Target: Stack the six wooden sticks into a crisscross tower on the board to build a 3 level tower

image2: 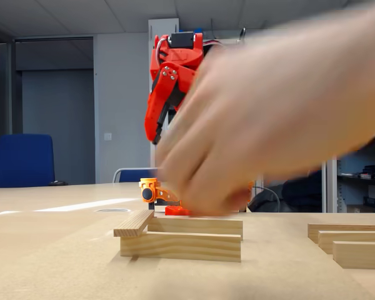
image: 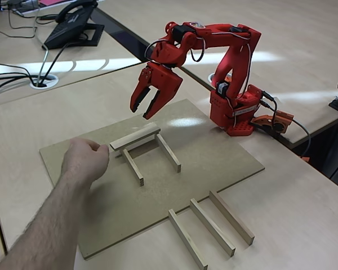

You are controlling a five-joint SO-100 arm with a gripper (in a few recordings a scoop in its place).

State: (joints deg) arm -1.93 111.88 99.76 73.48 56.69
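My red gripper [image: 145,109] hangs open and empty above the far part of the board [image: 214,163]; in the other fixed view the gripper [image2: 154,128] is partly hidden by a blurred hand. Two sticks [image: 133,167] [image: 169,152] lie parallel on the board. A third stick [image: 135,136] rests across their far ends, the crosswise stick [image2: 134,223] sitting on both sticks. A person's hand [image: 84,160] is near the left end of the cross stick. Three more sticks [image: 187,239] [image: 212,226] [image: 231,216] lie side by side on the desk off the board's near edge.
The arm's base [image: 236,112] stands at the board's far right corner, with an orange cable part [image: 273,121] beside it. A desk phone [image: 73,25] and cables sit at the far left. The person's forearm [image: 39,230] crosses the board's left near side.
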